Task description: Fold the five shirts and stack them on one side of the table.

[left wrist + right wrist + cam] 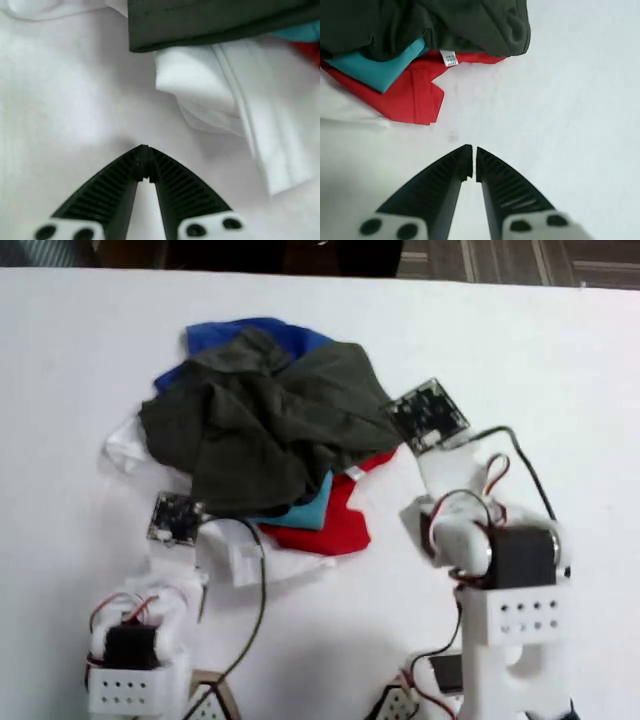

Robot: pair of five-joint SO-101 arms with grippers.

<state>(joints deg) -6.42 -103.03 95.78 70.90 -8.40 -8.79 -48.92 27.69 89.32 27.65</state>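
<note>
Five shirts lie in one heap on the table (80, 350), with the dark shirt (270, 425) spread crumpled on top. The blue shirt (250, 335) pokes out from under the dark shirt's far edge. The teal shirt (305, 510) and the red shirt (345, 525) stick out from its near edge, teal lying on red. The white shirt (265, 562) shows beneath them all, at the dark shirt's near side and at its side toward the left arm.

The left gripper (144, 152) is just off the dark shirt's near hem, its fingers pressed together and holding nothing. A fold of white shirt lies beside it; whether the white under its tips is cloth or table cannot be told.

The right gripper (470, 152) hangs over bare table near the dark shirt's other near corner, a little way from the red shirt's edge and its small white tag (450, 58). Its fingers are together but for a hairline slit, with nothing in them.
</note>
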